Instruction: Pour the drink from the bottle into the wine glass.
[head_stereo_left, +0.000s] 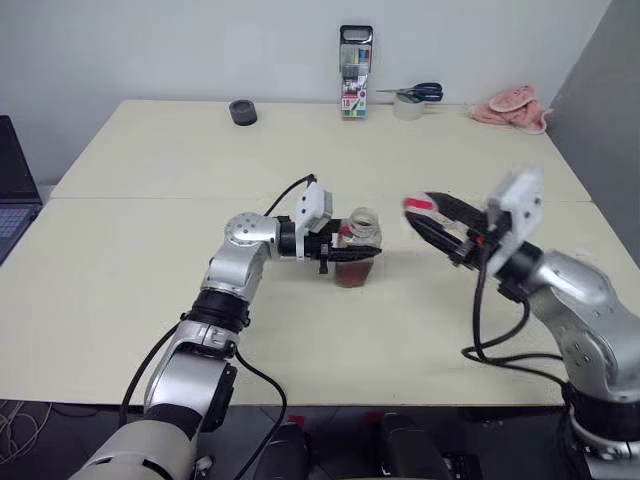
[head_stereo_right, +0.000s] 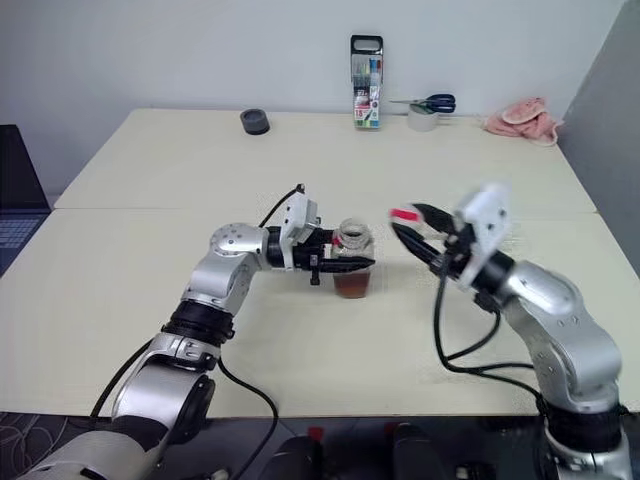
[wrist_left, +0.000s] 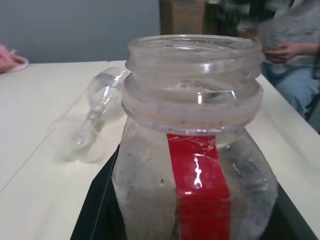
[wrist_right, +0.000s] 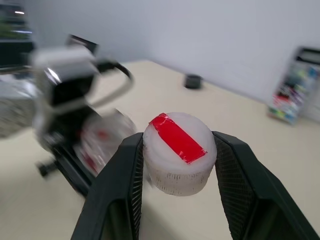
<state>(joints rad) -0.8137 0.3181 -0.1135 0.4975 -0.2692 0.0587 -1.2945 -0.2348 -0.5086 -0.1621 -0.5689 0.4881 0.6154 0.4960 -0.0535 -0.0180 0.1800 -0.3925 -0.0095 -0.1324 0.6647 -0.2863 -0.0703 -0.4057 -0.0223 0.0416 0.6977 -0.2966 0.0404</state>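
The bottle (head_stereo_left: 357, 250) is held upright above the table, clear with a red strip (wrist_left: 200, 185), its mouth uncapped. The reddish-brown drink (head_stereo_left: 355, 272) fills its lower part. My left gripper (head_stereo_left: 352, 253) reaches in level from the left and is shut on the bottle's body. To the bottle's right and slightly higher, my right gripper (head_stereo_left: 425, 212) is shut on the bottle's white cap (wrist_right: 179, 150), which has a red strip on top. The wine glass (wrist_left: 92, 120) is beyond the bottle in the left wrist view and looks to be lying on its side.
Along the table's far edge are a black roll (head_stereo_left: 243, 112), a marker case (head_stereo_left: 355, 70), scissors (head_stereo_left: 415, 93) and a pink cloth (head_stereo_left: 512, 107). A laptop (head_stereo_left: 15, 190) sits at the left. A seated person (wrist_left: 290, 45) shows past the table.
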